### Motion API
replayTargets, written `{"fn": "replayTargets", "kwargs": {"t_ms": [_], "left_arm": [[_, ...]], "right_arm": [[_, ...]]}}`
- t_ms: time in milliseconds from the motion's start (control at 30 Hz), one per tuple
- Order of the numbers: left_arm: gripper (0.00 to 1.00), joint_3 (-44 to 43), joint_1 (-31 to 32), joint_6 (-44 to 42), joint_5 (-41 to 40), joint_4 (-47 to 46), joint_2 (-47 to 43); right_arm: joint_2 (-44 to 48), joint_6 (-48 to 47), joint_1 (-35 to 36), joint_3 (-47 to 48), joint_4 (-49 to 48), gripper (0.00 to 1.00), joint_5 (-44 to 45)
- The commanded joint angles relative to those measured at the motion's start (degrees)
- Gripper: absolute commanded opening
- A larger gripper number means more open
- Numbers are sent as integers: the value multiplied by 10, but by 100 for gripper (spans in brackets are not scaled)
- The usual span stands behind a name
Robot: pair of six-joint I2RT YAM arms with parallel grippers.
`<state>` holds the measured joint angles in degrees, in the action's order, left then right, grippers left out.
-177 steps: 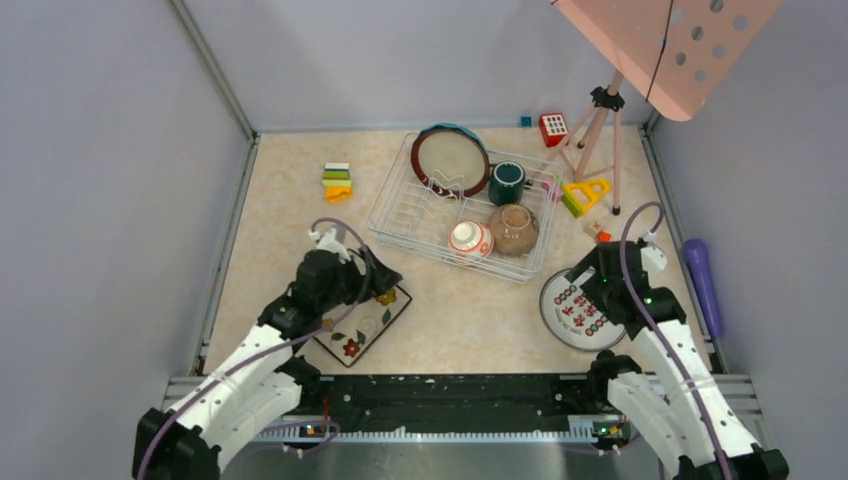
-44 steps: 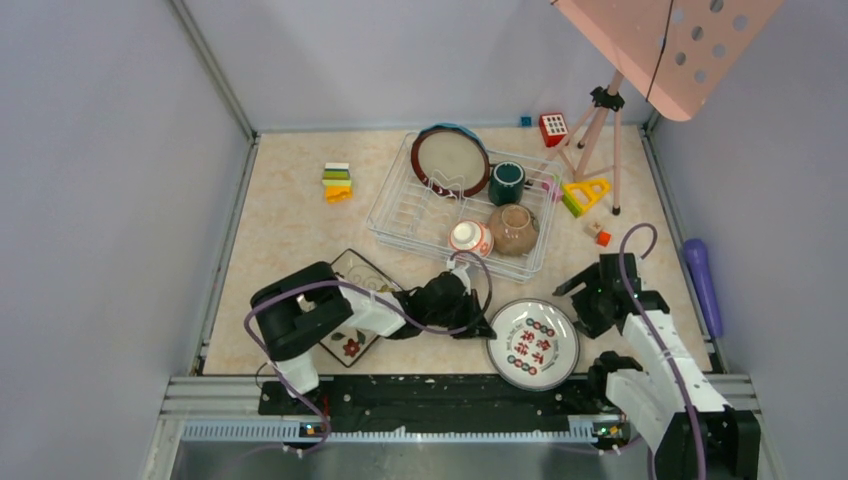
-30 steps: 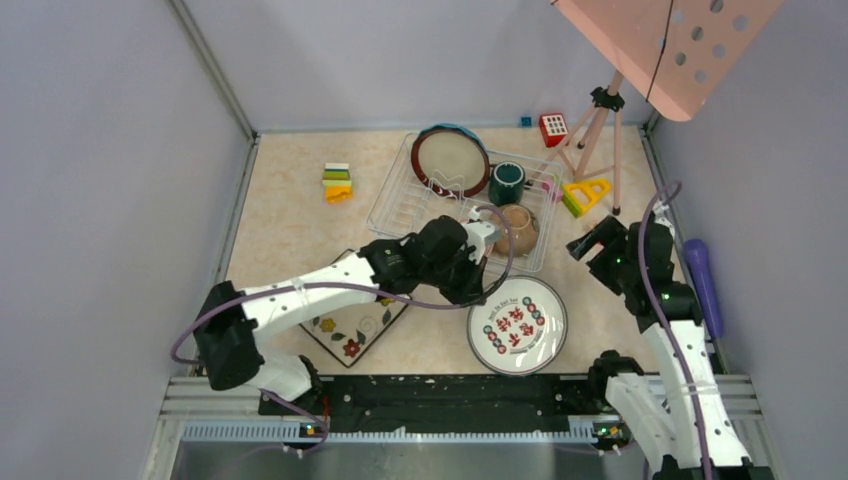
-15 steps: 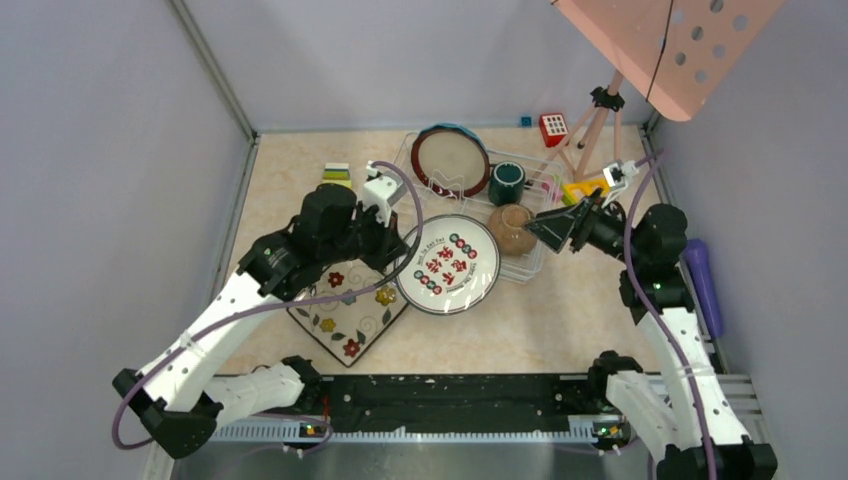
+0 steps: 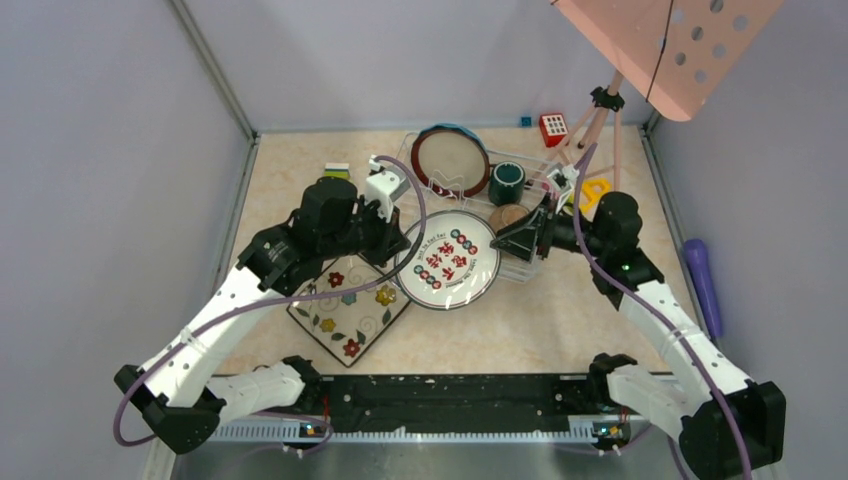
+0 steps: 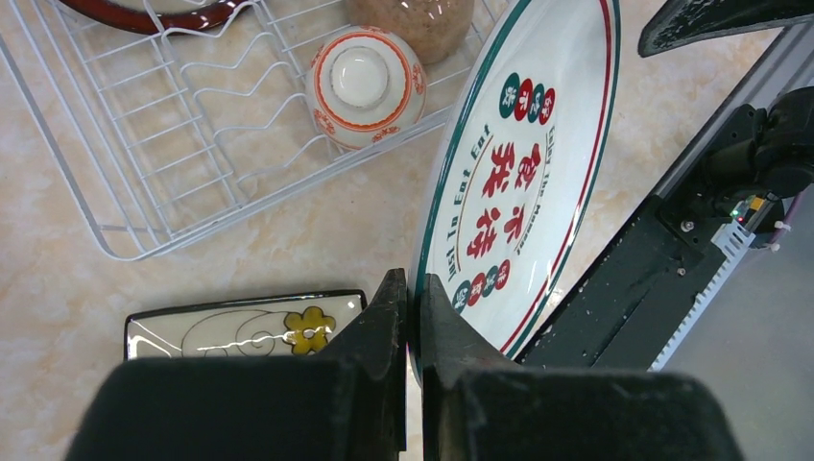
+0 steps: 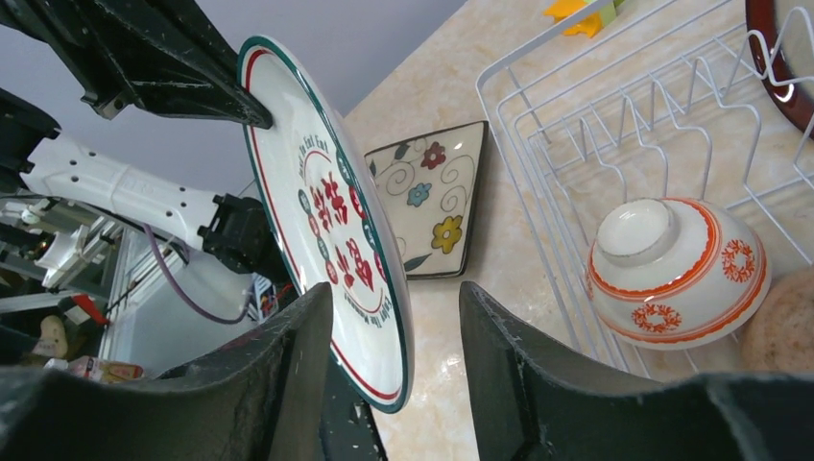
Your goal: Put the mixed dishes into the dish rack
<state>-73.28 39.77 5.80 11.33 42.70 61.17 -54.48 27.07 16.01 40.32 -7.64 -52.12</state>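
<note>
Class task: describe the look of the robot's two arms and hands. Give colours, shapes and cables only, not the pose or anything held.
The left arm and right arm both have white link casings joined by bulky black joints. A purple cable loops loosely alongside each arm. The left hand and right hand are black, and each ends in two broad, wedge-shaped matte fingers.

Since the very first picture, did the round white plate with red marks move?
Yes. The round white plate moved left, from the right side to the white wire dish rack's near edge.
</note>
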Motion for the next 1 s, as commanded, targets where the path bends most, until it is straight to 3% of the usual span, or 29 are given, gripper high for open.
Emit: {"fn": "replayTargets", "kwargs": {"t_ms": [0, 133, 167, 267, 367, 400, 500, 567, 633, 800, 967], "left_arm": [[0, -31, -4, 2, 22, -40, -6], [0, -31, -5, 1, 28, -47, -7], [0, -31, -5, 2, 29, -49, -7], [0, -28, -6, 4, 29, -54, -10], [0, -23, -7, 17, -9, -56, -9], [4, -23, -8, 22, -28, -51, -8], [37, -14, -9, 43, -88, -41, -11], [59, -1, -10, 56, -134, -40, -19], [72, 10, -12, 75, -180, -35, -27], [75, 44, -20, 117, -244, -21, -62], [75, 121, -45, 213, -273, -9, -93]], "right_arm": [[-12, -41, 20, 39, -9, 48, -1], [-21, -55, 31, 50, 2, 46, 12], [-25, -59, 31, 54, 7, 41, 12], [-34, -62, 33, 65, 7, 14, 9], [-42, -73, 35, 84, 15, 0, 47], [-44, -82, 35, 96, 27, 0, 90], [-51, -128, 35, 143, 53, 0, 215], [-68, -151, 35, 177, 45, 0, 262], [-96, -162, 35, 218, 30, 0, 279], [-167, -179, 36, 298, -10, 0, 289], [-226, -264, 42, 319, -78, 0, 295]]}}
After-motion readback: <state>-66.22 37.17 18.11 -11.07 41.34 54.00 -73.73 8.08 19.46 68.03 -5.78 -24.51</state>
